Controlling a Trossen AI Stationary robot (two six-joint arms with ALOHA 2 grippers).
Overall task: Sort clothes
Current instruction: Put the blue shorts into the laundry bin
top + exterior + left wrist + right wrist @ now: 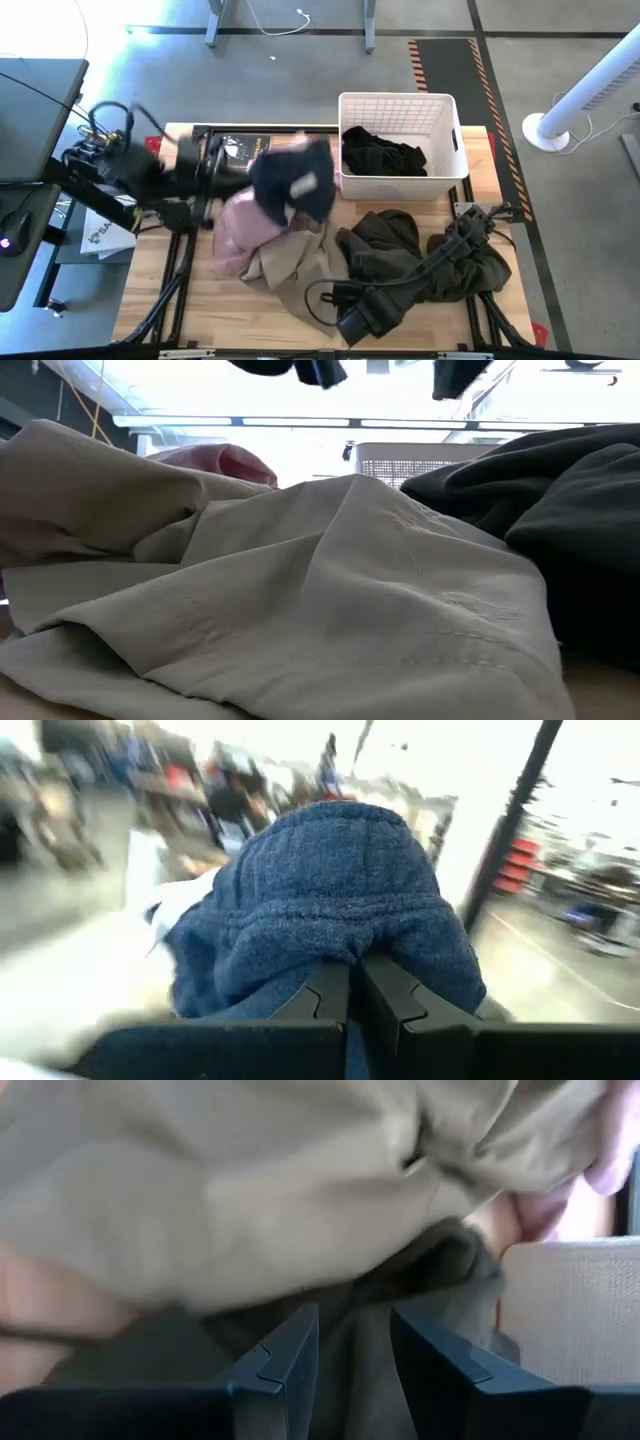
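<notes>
My left gripper (355, 995) reaches in from the table's left and is shut on the navy blue garment (292, 182), which is held up over the table just left of the white basket (448, 110). The black garment (385, 155) lies in the basket. The pale pink garment (245, 225) and the beige garment (300, 265) lie on the table below; the pink one's edge lies on the beige one. The olive-brown garment (395, 250) lies to their right. My right gripper (352, 316) is low at the olive garment's near edge, open, with olive cloth (355, 1370) showing between its fingers; I cannot tell whether it touches. My left gripper pinches a bunched fold of the navy garment (352, 952) between its two fingers. The fingers come about level from the table's left. The garment bulges out beyond the fingertips and is lifted clear of the table and of the clothes below.
A dark flat book (235, 148) lies at the far left of the table under my left arm. The right arm and its cables lie across the olive garment. The low view is filled by the beige garment (300, 590), with the basket (420, 460) behind.
</notes>
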